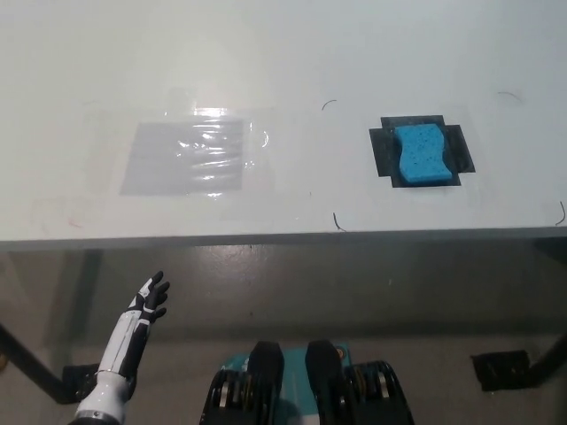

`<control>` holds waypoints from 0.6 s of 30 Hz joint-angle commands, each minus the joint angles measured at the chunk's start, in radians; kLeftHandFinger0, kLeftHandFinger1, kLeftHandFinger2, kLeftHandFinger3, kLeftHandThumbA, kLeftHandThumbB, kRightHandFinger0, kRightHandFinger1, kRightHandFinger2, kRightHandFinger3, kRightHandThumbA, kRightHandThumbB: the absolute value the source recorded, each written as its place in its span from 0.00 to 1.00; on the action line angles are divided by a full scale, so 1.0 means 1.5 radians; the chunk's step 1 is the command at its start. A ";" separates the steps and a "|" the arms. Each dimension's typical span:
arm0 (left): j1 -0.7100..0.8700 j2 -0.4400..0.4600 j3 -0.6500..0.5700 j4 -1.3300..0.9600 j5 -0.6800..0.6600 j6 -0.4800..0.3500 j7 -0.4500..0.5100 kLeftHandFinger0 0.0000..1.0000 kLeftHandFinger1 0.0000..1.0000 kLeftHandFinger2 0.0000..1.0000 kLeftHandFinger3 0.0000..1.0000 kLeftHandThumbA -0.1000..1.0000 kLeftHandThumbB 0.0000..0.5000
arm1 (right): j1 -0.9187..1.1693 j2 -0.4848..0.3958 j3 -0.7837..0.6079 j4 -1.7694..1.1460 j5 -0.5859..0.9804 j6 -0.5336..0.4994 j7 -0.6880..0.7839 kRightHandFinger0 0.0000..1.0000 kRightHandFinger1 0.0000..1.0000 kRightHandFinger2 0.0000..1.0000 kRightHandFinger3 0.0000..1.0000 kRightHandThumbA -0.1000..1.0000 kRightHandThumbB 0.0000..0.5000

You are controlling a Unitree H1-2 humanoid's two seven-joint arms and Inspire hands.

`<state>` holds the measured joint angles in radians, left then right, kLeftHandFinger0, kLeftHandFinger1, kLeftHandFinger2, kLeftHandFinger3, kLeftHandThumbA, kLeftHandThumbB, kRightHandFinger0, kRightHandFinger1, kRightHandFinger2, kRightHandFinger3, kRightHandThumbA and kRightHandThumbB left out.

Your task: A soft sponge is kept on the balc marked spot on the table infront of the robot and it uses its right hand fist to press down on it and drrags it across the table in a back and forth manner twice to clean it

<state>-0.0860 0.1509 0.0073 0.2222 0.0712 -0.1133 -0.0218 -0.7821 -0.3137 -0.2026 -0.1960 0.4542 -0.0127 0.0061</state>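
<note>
A blue sponge (pixel 421 155) lies flat on a black taped mark (pixel 384 150) at the right side of the white table (pixel 266 53). My white left hand (pixel 147 299) hangs below the table's front edge at the lower left, open with its fingers spread and holding nothing. My black right hand is out of the picture.
A shiny grey taped rectangle (pixel 186 158) sits on the table's left half. Thin black corner marks (pixel 337 221) lie between it and the sponge. Below the front edge are the floor and black table feet (pixel 500 367).
</note>
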 commanded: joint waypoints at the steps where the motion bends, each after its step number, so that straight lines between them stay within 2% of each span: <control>1: -0.015 0.015 -0.002 -0.019 0.004 -0.040 -0.008 1.00 1.00 1.00 1.00 1.00 0.15 | -0.235 0.005 -0.017 0.249 0.045 0.093 -0.024 0.00 0.00 0.00 0.00 1.00 0.24; 3: -0.013 0.017 -0.003 -0.023 0.007 -0.039 -0.007 1.00 1.00 1.00 1.00 1.00 0.16 | -0.281 0.015 -0.011 0.349 0.018 0.066 -0.023 0.00 0.00 0.00 0.00 1.00 0.29; 7: -0.009 0.015 -0.004 -0.022 0.009 -0.041 -0.006 1.00 1.00 1.00 1.00 1.00 0.16 | -0.345 0.026 0.030 0.509 -0.074 0.004 -0.042 0.00 0.00 0.00 0.00 1.00 0.22; 9: -0.009 0.017 -0.005 -0.022 0.009 -0.044 -0.008 1.00 1.00 1.00 1.00 1.00 0.18 | -0.373 0.036 0.039 0.590 -0.090 -0.033 -0.044 0.00 0.00 0.00 0.00 1.00 0.22; 12: -0.007 0.016 -0.006 -0.021 0.012 -0.046 -0.007 1.00 1.00 1.00 1.00 1.00 0.15 | -0.402 0.052 0.048 0.704 -0.106 -0.086 -0.055 0.00 0.00 0.00 0.00 1.00 0.20; 17: -0.002 0.015 -0.009 -0.029 0.010 -0.038 -0.011 1.00 1.00 1.00 1.00 1.00 0.13 | -0.429 0.074 0.052 0.863 -0.117 -0.114 -0.095 0.00 0.00 0.00 0.00 1.00 0.22; 18: -0.001 0.016 -0.009 -0.032 0.011 -0.036 -0.011 1.00 1.00 1.00 1.00 1.00 0.14 | -0.429 0.077 0.053 0.890 -0.116 -0.114 -0.092 0.00 0.00 0.03 0.04 1.00 0.24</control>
<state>-0.0852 0.1509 0.0067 0.2221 0.0726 -0.1132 -0.0225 -1.1701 -0.2319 -0.1551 0.7657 0.3929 -0.0058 -0.0382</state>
